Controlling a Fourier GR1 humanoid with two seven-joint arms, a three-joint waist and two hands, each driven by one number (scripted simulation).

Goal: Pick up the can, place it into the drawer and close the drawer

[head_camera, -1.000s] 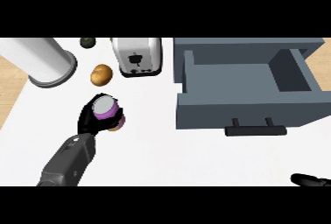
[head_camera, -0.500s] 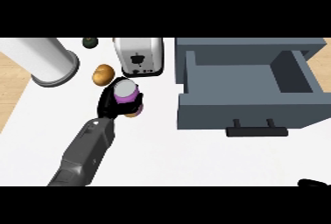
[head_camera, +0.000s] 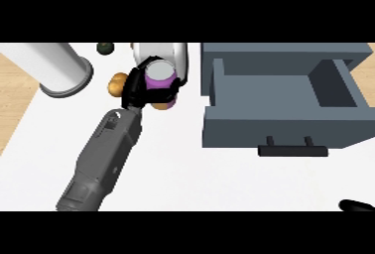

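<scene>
White worktop [head_camera: 190, 173]: a broad bare stretch lies below and to the right of the left hand [head_camera: 143, 87], running to the drawer front. Wooden floor shows past the worktop's left edge.

Grey drawer [head_camera: 282, 101] stands open to the hand's right, well apart from it; inside is bare, dark handle [head_camera: 293, 149] on its near face.

Close around the hand: a toaster [head_camera: 162, 52] directly behind it, partly covered; a brown rounded item [head_camera: 116, 83] just to its left, touching or nearly so; a white cylinder [head_camera: 58, 67] further left; a small dark object [head_camera: 105, 47] at the far edge.

Left hand: fingers curled round the purple can [head_camera: 159, 79], which sits upright in the grasp, light top showing. Whether the can touches the worktop cannot be told.

Right hand [head_camera: 357, 205]: only a dark tip at the lower right corner; state cannot be told.
</scene>
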